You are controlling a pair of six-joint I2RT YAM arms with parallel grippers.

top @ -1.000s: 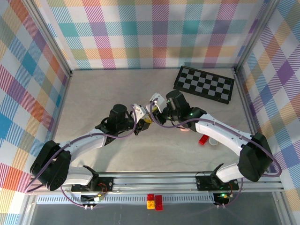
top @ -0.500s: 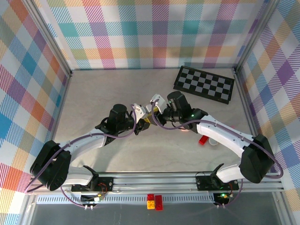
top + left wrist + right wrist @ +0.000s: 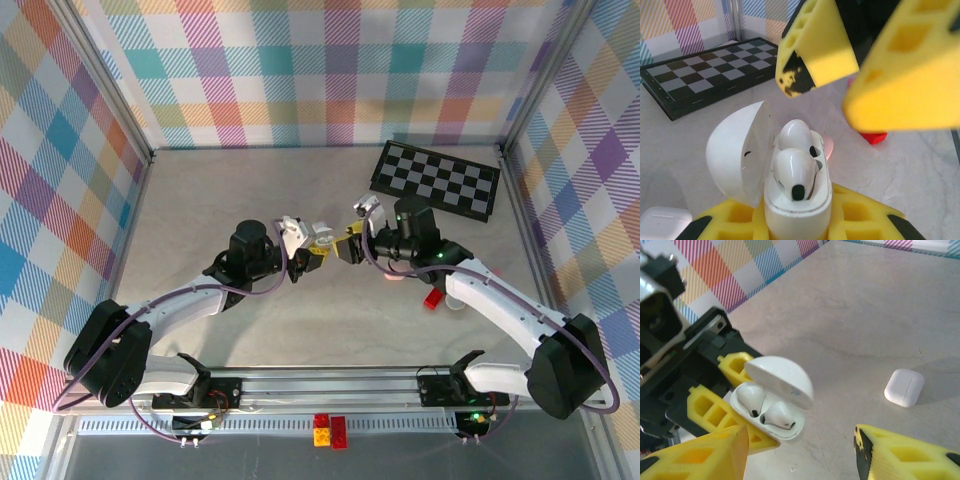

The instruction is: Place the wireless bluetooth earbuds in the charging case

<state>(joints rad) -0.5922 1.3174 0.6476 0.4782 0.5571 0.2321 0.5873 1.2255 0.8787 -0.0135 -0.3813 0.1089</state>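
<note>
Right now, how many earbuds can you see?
2. The first earbud and the second earbud sit side by side in the open charging case that the left end effector grips. More may be hidden.

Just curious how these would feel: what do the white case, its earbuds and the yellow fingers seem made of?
The charging case looks like hard glossy white plastic, judging by the smooth highlights on its open lid. The earbuds look like the same shiny plastic, with dark vents. The yellow fingers look like matte plastic, probably moulded or printed, with square hollow pockets and a scuffed black patch; stiffness unclear.
</note>
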